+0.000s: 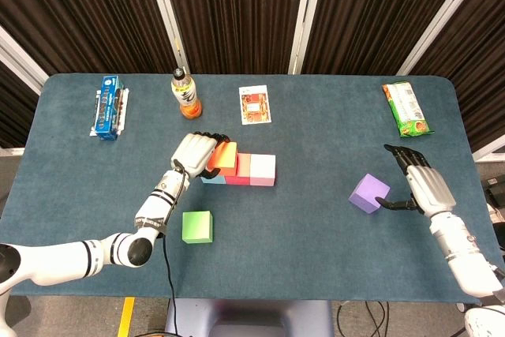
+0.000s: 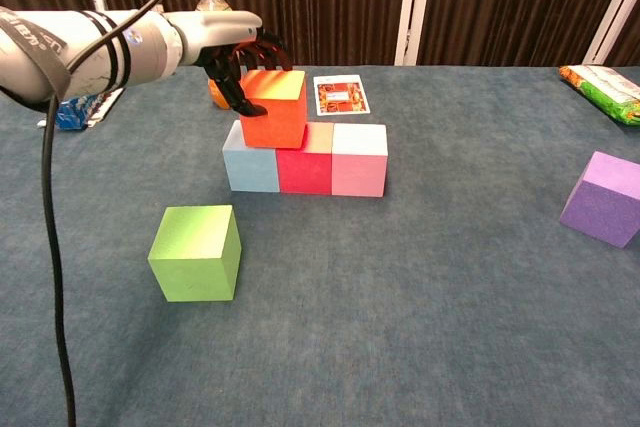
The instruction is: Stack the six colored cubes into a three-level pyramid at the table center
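I counted six cubes: my left hand gripped the orange cube atop the blue cube and red cube, pink cube adjoining; one green cube sat apart; my right hand, fingers spread, hovered near the purple cube.

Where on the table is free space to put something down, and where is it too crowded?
Bare cloth lies between the pink cube and the purple cube, and along the near edge right of the green cube. It is crowded around the cube row, where the left hand holds the orange cube.
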`<state>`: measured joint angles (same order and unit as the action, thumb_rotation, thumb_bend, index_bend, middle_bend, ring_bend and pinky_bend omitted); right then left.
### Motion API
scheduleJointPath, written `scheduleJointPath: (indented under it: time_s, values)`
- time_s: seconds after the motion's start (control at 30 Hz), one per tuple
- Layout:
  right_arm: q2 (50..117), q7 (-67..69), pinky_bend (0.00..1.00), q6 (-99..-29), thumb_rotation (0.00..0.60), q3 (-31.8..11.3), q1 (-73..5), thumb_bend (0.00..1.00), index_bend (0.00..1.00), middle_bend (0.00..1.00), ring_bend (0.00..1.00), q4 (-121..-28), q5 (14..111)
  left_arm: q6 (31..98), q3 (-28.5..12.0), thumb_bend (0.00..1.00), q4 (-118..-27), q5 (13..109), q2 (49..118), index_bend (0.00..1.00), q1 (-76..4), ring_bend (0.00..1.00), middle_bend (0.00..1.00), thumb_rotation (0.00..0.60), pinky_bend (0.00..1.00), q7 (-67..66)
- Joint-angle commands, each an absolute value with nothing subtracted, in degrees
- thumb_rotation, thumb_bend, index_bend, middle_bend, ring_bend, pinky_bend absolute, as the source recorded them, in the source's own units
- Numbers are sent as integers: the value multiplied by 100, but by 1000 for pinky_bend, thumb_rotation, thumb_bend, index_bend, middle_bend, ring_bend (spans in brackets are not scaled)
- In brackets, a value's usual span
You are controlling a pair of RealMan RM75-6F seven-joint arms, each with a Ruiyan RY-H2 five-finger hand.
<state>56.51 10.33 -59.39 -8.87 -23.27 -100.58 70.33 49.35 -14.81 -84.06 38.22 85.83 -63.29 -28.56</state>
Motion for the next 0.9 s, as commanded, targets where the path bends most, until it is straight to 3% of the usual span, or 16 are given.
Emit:
scheduleJointPath:
  time_s: [0.03,0.9]
  values:
    - [5647,1043,25,-5937,600,-890,-2321,300,8,178,0,-10051,7033,4944,-1483,345,-8413,3725,8612,322,-6386,266,307,600,276,-2916]
    - [5638,1118,25,-5916,600,-911,-2278,300,8,178,0,-9991,7039,5042,-1379,345,-8377,3538,8648,313,-6501,256,295,600,265,-3040]
